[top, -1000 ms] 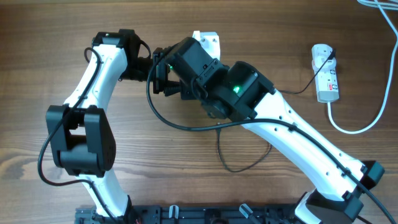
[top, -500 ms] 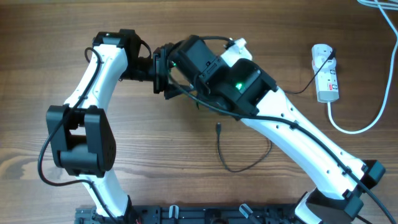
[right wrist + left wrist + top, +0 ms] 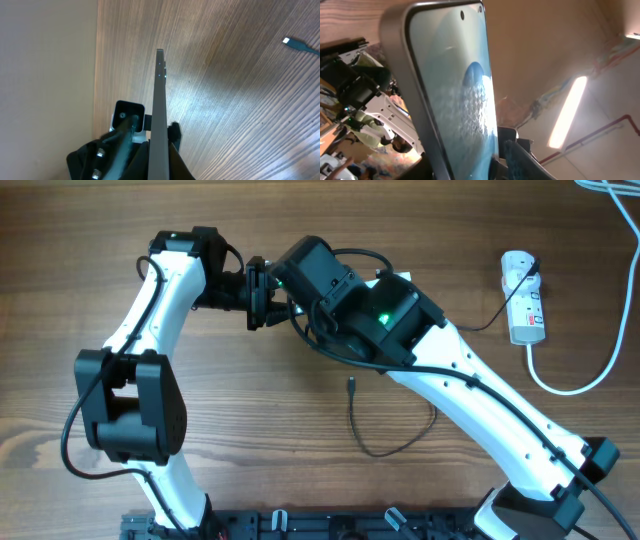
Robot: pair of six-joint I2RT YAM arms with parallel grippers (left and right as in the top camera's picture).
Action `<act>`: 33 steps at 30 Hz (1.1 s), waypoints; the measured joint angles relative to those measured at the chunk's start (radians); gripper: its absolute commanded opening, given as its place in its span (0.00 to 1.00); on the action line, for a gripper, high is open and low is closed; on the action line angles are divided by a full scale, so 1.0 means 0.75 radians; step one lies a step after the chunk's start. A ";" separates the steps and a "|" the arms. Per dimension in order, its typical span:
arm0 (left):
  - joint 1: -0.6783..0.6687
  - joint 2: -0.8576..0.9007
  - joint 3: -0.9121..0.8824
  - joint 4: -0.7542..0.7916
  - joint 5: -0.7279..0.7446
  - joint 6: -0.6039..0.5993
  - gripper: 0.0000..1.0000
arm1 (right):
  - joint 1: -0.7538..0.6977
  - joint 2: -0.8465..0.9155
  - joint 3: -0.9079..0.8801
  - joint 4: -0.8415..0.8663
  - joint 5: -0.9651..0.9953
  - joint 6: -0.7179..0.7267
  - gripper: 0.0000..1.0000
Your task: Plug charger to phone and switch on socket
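Wooden table (image 3: 90,240) is lying beneath the right gripper (image 3: 155,134), whose jaws are clamping the phone (image 3: 159,85) edge-on. It is also standing between the jaws of the left gripper (image 3: 262,292); I cannot tell whether they are squeezing.

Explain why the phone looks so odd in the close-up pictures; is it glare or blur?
Left wrist view: the phone fills the frame, stretched by closeness, its screen washed by a pale sheen, beside a blown-out ceiling lamp. Right wrist view: it shows edge-on and sharp, with glare streaking the table. Overhead view: even light, nothing blurred.
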 measured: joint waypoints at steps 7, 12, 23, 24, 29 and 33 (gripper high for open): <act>0.000 0.000 0.000 -0.002 -0.006 -0.003 0.14 | -0.001 0.000 0.000 0.011 0.000 0.041 0.04; 0.008 0.000 0.000 -0.014 0.007 -0.052 0.04 | -0.003 0.000 0.001 0.018 -0.007 0.113 0.05; 0.010 0.000 0.000 -0.009 0.004 -0.066 0.04 | -0.008 0.000 0.002 -0.002 -0.049 0.088 0.49; 0.006 0.000 0.000 -0.003 0.000 -0.061 0.04 | -0.008 0.000 0.002 -0.006 -0.055 0.045 0.58; -0.006 0.000 0.000 -0.002 -0.016 -0.036 0.04 | -0.008 0.000 0.002 -0.008 -0.049 -0.198 0.82; -0.006 0.000 0.000 -0.002 -0.016 -0.025 0.04 | -0.008 0.000 0.002 -0.013 -0.048 -0.528 1.00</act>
